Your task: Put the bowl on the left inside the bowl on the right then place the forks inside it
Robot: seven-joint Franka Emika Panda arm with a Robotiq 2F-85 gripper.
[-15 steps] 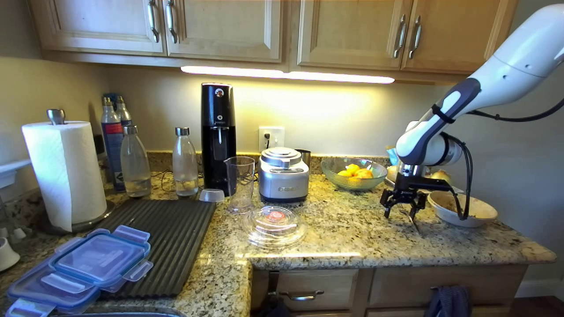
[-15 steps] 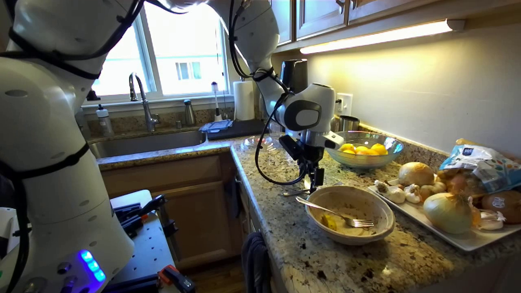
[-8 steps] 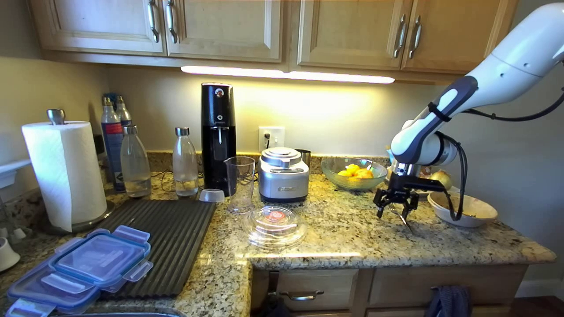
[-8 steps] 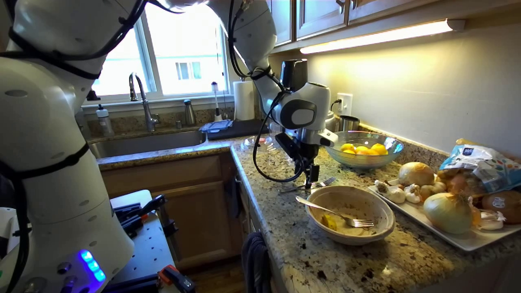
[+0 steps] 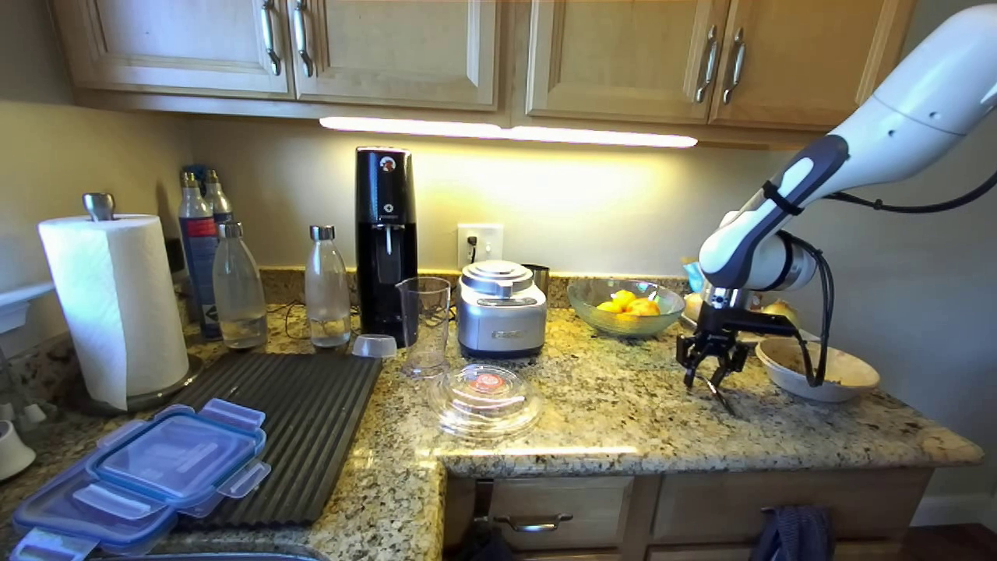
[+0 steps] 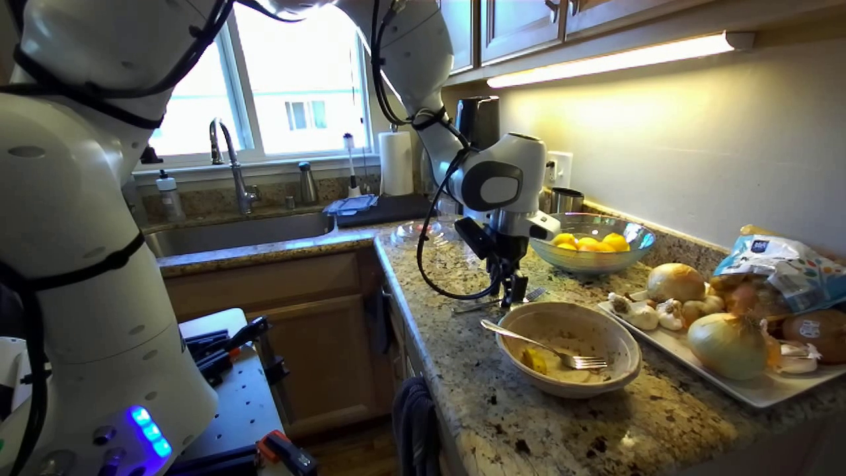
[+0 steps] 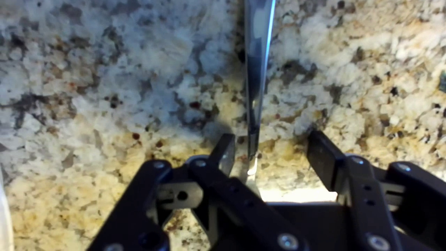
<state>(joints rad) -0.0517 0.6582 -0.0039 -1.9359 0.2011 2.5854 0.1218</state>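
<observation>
Stacking part looks done to me: the bowls sit toward the end of the bench, and in an exterior view I can make out what seem to be two rims, one tucked in the other. There's a fork in there too, handle poking over the rim and tines inside. That'd put us at the last step, getting the loose fork in with it. That one's lying on the bench near the bowls, and the gripper is right over it, jaws partly closed and still closing, nothing pinched. In the wrist view the handle runs between them with a gap on both sides, but way nearer one jaw than the other. The tips are already close to the bench. Next up, I'd nudge sideways so the handle is centred, drop right down to the bench, and squeeze. It looks thin and flat, so if the tips don't get low enough they'd probably slide off the top. After that, lift well above the rim before swinging over, or it could knock out the one already in there.
</observation>
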